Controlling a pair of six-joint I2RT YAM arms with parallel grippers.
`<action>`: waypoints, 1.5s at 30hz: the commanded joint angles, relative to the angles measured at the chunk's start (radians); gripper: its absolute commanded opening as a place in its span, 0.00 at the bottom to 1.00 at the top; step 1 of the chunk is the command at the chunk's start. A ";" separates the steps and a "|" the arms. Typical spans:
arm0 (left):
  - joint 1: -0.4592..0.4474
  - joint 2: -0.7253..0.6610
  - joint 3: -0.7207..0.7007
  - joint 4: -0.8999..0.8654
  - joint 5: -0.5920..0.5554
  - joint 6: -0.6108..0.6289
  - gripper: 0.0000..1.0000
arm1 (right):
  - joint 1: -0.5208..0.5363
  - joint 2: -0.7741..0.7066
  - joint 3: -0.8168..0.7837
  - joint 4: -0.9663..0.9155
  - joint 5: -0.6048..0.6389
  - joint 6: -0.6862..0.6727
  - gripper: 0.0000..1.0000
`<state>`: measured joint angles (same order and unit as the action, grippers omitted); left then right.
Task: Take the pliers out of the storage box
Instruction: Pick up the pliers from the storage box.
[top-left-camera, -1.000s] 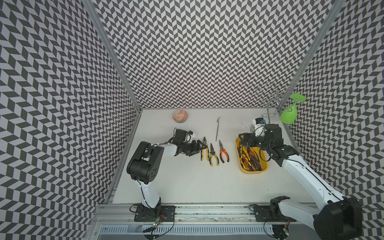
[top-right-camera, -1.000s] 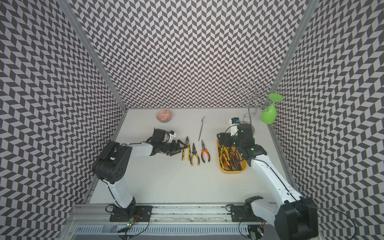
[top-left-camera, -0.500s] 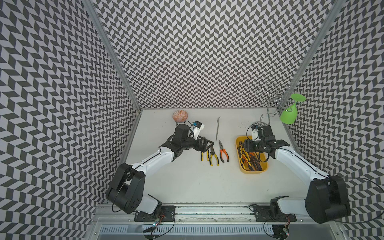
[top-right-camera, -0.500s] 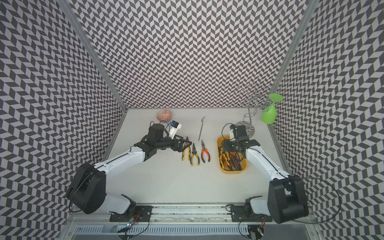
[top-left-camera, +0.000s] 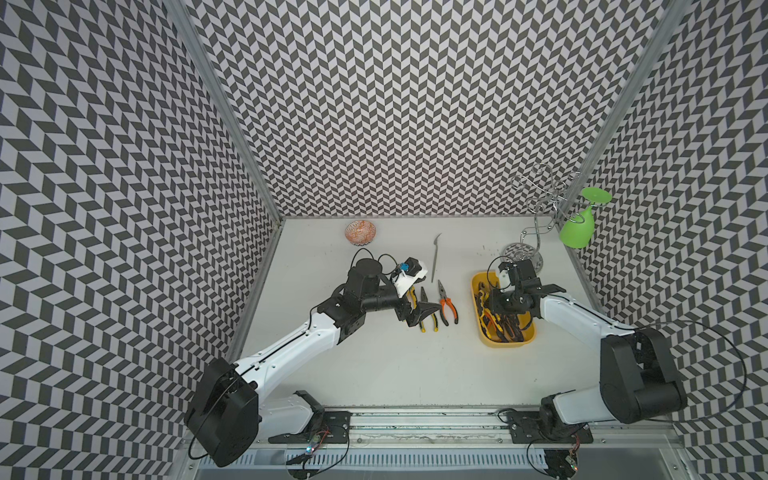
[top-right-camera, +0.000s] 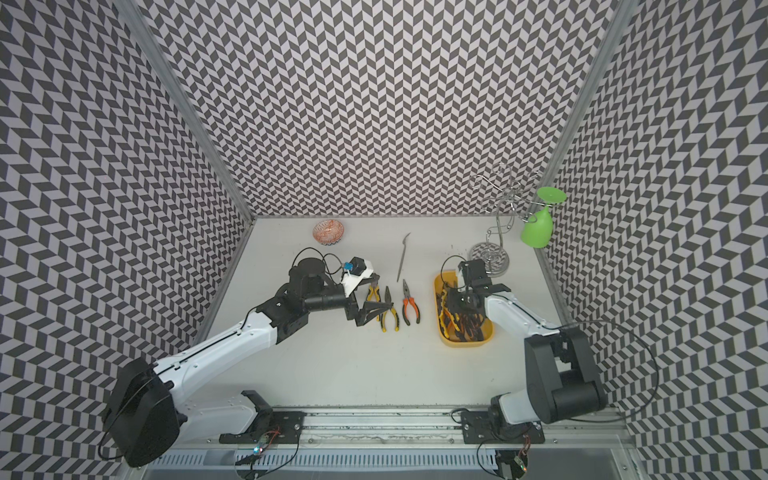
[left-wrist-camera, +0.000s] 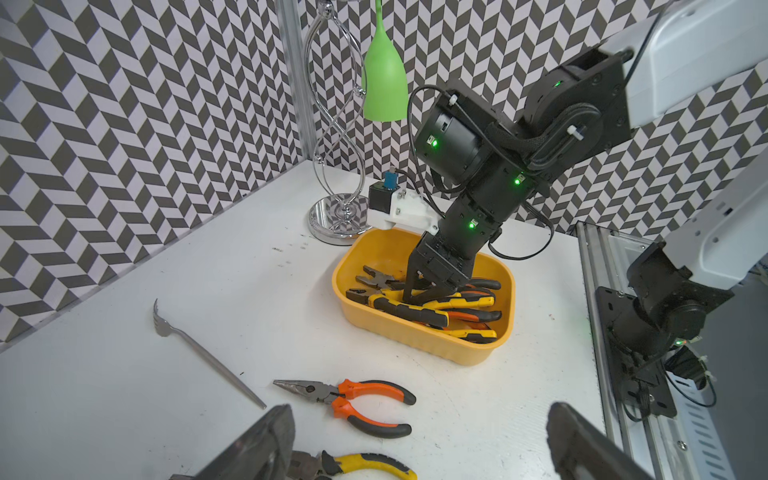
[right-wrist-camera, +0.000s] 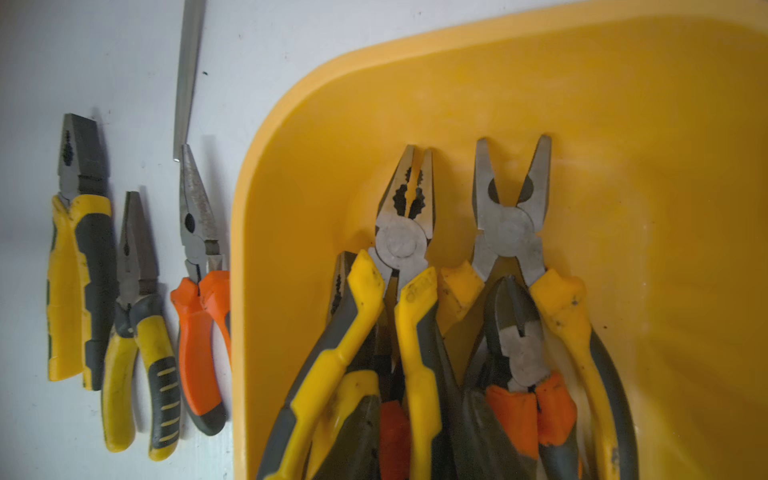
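Within the last second the left gripper (top-right-camera: 383, 292) had risen off the table and spread its jaws fully. It now held nothing and hung over the yellow-handled end of the row of three pliers (right-wrist-camera: 137, 332) lying near the table's centre. We took that as the latest pair set down and let go.

Meanwhile the right gripper (left-wrist-camera: 422, 291) had dropped into the storage box (left-wrist-camera: 419, 345), which sat at about 3 o'clock on the table, and its jaws had been narrowing among the handles. So three pairs were out, the heap of pliers in the box (right-wrist-camera: 403, 241) remained, and the next pick looked under way.

Whether the right gripper had actually clamped a handle we could not tell. In the left wrist view its fingertips sank between overlapping yellow and black grips, and its own wrist view showed no fingers at all.

The heap overlapped too much for a sure count; we guessed about six. In both top views the left gripper covered part of the leftmost pairs, and the left wrist view cut one off at its edge.

The thin grey utensil (left-wrist-camera: 208, 359) lay towards 12 o'clock of the row, and the orange bowl (top-left-camera: 360, 231) sat at 11 o'clock, both untouched.
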<state>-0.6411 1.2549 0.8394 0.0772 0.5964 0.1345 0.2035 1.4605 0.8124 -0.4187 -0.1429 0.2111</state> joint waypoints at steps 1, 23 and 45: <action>-0.001 0.017 -0.002 0.018 0.005 0.029 0.98 | -0.001 0.024 -0.013 0.045 -0.027 0.001 0.34; 0.000 0.078 0.025 0.188 0.016 -0.239 0.98 | -0.001 -0.244 -0.127 0.199 0.068 0.047 0.00; -0.042 0.352 0.315 0.308 -0.055 -0.914 0.74 | 0.265 -0.541 -0.150 0.573 0.135 -0.049 0.00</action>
<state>-0.6750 1.5738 1.1091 0.3470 0.5373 -0.7086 0.4328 0.9272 0.6014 -0.0074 -0.0319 0.1715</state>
